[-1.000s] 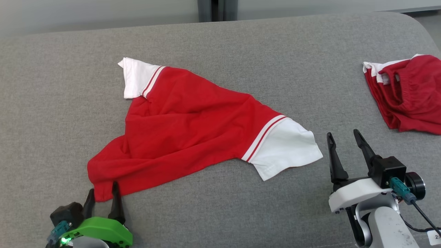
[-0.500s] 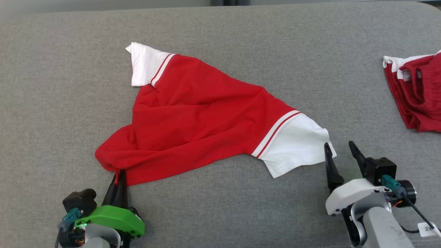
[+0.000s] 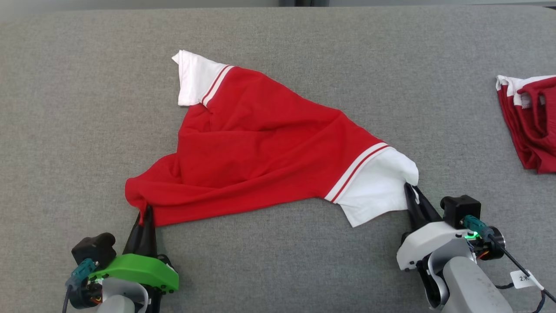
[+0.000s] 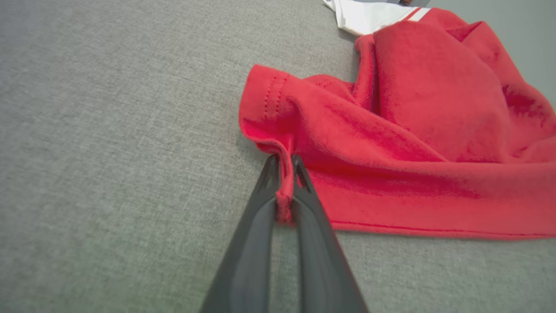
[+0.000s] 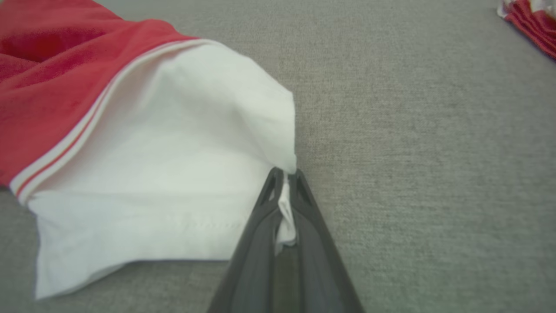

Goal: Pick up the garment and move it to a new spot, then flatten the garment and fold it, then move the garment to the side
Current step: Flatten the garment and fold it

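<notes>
Left pincer, right pincer clamp garment.

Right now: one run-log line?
phase: grasp; left gripper: shut on red hem of red-and-white fabric garment; right gripper: shut on white sleeve; garment: on grey fabric surface

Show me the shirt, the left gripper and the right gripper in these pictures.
shirt (image 3: 269,148), head view, middle of the red body.
left gripper (image 4: 285,163), left wrist view, between the fingertips pinching the red hem.
right gripper (image 5: 286,174), right wrist view, between the fingertips pinching the white sleeve.
</notes>
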Controlling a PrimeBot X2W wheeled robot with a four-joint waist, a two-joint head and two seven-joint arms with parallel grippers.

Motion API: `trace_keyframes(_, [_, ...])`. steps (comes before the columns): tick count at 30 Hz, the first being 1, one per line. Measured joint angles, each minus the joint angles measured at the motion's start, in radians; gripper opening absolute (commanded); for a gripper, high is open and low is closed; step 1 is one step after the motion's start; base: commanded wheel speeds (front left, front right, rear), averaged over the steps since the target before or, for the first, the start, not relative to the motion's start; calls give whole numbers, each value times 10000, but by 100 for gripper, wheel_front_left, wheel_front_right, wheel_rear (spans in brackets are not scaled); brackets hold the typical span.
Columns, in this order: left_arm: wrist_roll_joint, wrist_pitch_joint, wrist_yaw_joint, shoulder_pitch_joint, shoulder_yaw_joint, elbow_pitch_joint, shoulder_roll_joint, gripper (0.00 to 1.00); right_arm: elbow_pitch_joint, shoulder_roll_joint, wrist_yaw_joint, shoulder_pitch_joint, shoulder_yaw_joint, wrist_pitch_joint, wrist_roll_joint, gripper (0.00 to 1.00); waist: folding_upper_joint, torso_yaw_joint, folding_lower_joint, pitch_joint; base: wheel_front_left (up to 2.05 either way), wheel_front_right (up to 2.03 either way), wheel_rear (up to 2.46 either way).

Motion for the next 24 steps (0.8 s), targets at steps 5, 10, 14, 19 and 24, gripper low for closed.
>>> trace_keyframes(5, [-272,2,0,172,449,-1321,-15,0,-1321,48,6,105,-171,86,1266,0,0,-67,0,-498,0,0,0])
trace_keyframes(10, [-309,2,0,20,792,-2809,211,0,-2859,61,13,-623,-732,88,2610,0,0,-187,0,-1137,0,0,0])
trace_keyframes(14, [-290,2,0,-866,585,-3622,1049,0,-3756,67,15,-1708,-1016,88,3032,0,0,-316,0,-1700,0,0,0])
trace_keyframes(19, [-464,67,0,-2532,293,-4195,2061,0,-4615,-71,15,-3073,-1114,88,3095,0,0,-451,0,-2292,0,0,0])
trace_keyframes(24, [-665,853,2,-4056,123,-4932,2617,0,-5166,-403,15,-4404,-1131,412,3110,0,0,-537,0,-2626,0,0,0])
